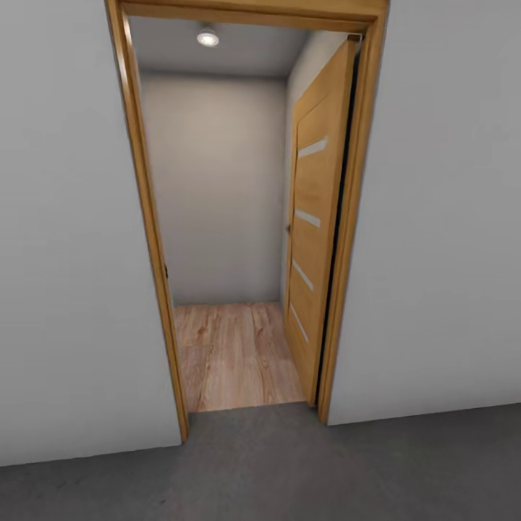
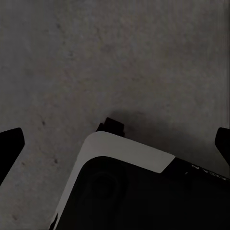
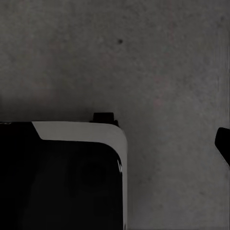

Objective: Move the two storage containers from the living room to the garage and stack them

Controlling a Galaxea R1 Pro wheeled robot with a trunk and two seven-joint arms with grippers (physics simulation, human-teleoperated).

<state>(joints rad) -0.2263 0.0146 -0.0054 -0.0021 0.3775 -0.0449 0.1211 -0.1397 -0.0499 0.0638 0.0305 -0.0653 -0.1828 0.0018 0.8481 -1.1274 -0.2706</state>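
Note:
The two storage containers are out of view. I face a white-grey wall (image 1: 72,253) with an open doorway, standing on the garage's dark grey concrete floor (image 1: 289,470). My left gripper (image 2: 116,143) hangs above that concrete, open, its dark fingertips (image 2: 9,143) far apart at the picture's edges with nothing between them. My right gripper (image 3: 115,143) also hangs over the concrete; one dark fingertip (image 3: 223,143) shows at the edge, spread wide, and it holds nothing.
A wooden door frame (image 1: 145,217) surrounds the doorway. The light-wood door (image 1: 315,239) stands swung inward on the right side. Beyond it lies a small room with pale wood-plank flooring (image 1: 231,354) and a ceiling lamp (image 1: 208,37). My white-edged black base (image 2: 124,153) sits below both grippers.

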